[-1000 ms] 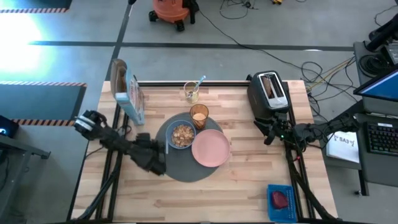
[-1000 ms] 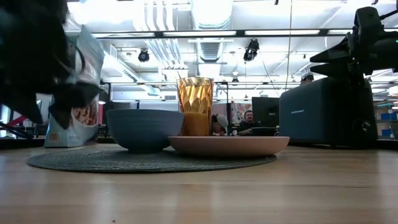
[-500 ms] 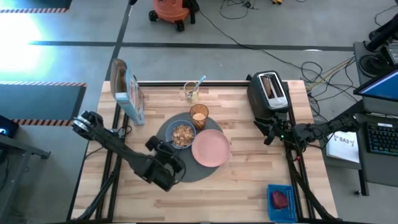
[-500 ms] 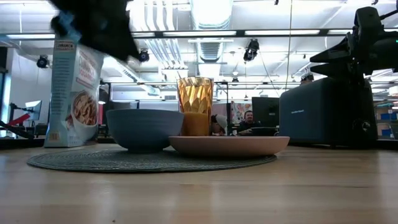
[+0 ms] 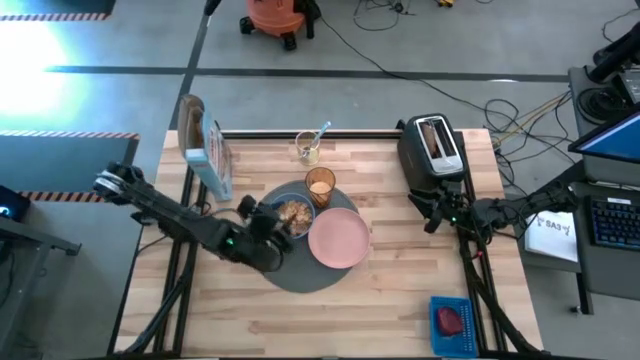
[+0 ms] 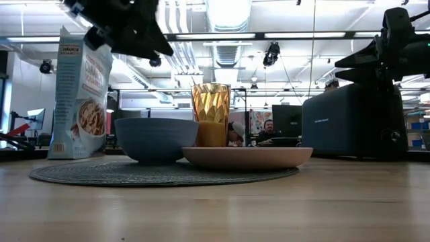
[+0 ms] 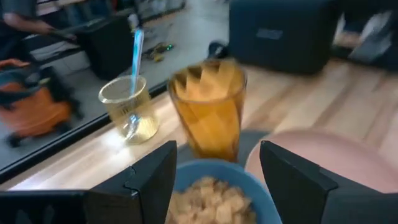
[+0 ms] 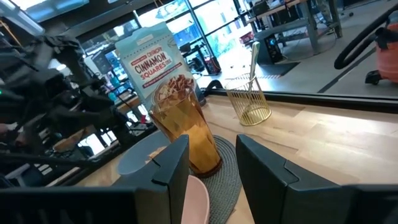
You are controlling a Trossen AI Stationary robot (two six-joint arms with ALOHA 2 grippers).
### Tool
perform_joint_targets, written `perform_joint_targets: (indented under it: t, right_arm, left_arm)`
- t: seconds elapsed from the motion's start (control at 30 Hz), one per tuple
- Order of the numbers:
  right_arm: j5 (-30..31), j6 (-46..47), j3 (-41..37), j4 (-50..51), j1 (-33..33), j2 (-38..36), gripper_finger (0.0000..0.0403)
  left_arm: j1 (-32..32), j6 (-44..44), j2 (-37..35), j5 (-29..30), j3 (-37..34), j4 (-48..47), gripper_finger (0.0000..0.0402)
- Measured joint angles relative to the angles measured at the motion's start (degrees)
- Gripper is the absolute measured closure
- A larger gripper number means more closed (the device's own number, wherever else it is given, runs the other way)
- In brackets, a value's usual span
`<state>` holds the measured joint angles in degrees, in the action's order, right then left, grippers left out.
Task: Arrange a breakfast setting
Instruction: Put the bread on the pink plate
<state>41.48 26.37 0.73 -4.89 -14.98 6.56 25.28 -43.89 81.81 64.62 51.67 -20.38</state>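
Cereal fills the small blue bowl (image 5: pixel 293 215), which sits on the left part of the large round dark-grey woven mat (image 5: pixel 300 272) at the middle of the pale wooden bench (image 5: pixel 380 290) in the high view. The flat pink plate (image 5: pixel 339 238) lies on the mat's right part, just beside the bowl, and the faceted amber tumbler (image 5: pixel 320 186) stands at the mat's upper edge, close to both. Above the tumbler, near the bench's upper edge, a clear glass (image 5: pixel 307 149) holds the light-blue spoon (image 5: pixel 320 132) upright. A tall light-blue cereal box (image 5: pixel 205 148) stands at the upper left of the bench, and the black toaster (image 5: pixel 432 152) at the upper right carries the brown toast slice (image 5: pixel 433 137) in its slot. At the lower right corner a small blue basket (image 5: pixel 453 322) holds the small red food piece (image 5: pixel 452 320). The left claw (image 5: pixel 278 223) hovers at the bowl's left rim, its two dark fingers (image 7: pixel 146 180) spread apart and holding nothing, with the bowl showing between them in the left wrist view. The right claw (image 5: pixel 432 212) waits just below the toaster at the right of the frame, its fingers (image 8: pixel 168 171) parted with nothing between them.
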Motion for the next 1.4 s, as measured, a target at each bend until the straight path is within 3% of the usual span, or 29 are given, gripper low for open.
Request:
perform_joint_targets:
  t: [0.17,0.27,0.33,0.43,0.63,0.93,1.23,1.4]
  right_arm:
    - [0.04,-0.02,0.00,-0.05,0.00,-0.01,0.0280]
    - [0.04,0.00,0.02,-0.06,0.00,-0.01,0.0280]
    - [0.05,0.00,0.01,-0.04,0.02,-0.01,0.0280]
    - [0.04,0.00,0.02,-0.04,0.02,-0.03,0.0280]
    - [0.04,0.00,0.01,-0.04,0.02,-0.03,0.0280]
    - [0.04,-0.02,0.00,-0.04,0.01,-0.03,0.0280]
    - [0.04,0.00,0.00,-0.04,0.00,-0.03,0.0280]
    - [0.04,0.00,0.02,-0.04,0.02,-0.03,0.0280]
  left_arm:
    - [-0.16,16.84,-9.21,-3.34,-16.75,31.44,0.0188]
    - [-0.37,26.91,-15.02,-10.62,-24.85,47.37,0.0188]
    - [-0.76,30.87,-18.50,-16.09,-28.76,51.88,0.0188]
    - [-1.93,32.98,-24.00,-20.88,-32.24,52.48,0.0188]
    - [-5.09,33.16,-32.27,-24.54,-37.77,52.36,0.0188]
    - [-10.74,37.32,-39.91,-33.64,-39.09,46.58,0.0188]
    - [-12.30,41.10,-45.09,-35.56,-40.04,45.22,0.0188]
    - [-12.30,40.55,-43.47,-35.56,-40.57,45.64,0.0188]
